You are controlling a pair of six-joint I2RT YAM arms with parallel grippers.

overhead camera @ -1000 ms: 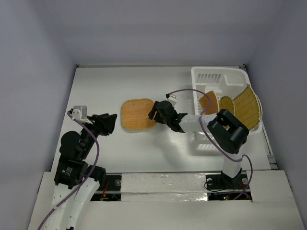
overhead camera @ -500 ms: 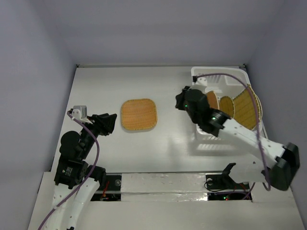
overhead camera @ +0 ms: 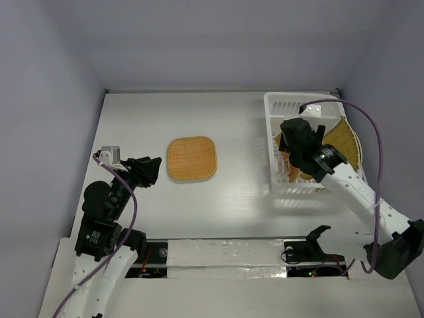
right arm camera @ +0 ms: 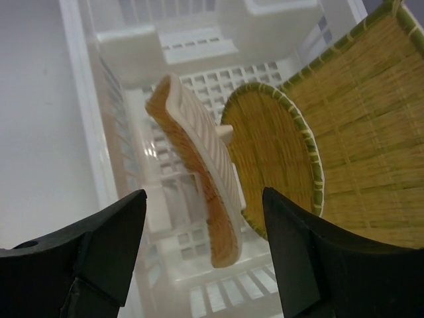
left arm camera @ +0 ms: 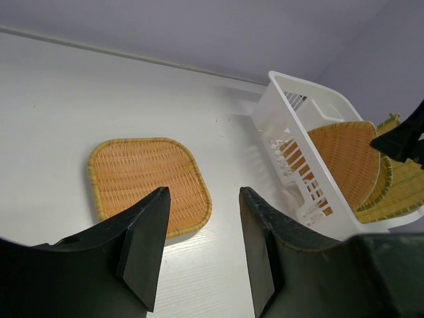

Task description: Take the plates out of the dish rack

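Leaning in wht slotted rack (overhead camera: 290,106), woven straw plates (right arm camera: 278,152)

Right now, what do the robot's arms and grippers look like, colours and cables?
Both arms have black joints and white links: left arm, right arm. A purple cable loops along each. The left gripper and right gripper carry broad matte-black wedge-shaped fingers.
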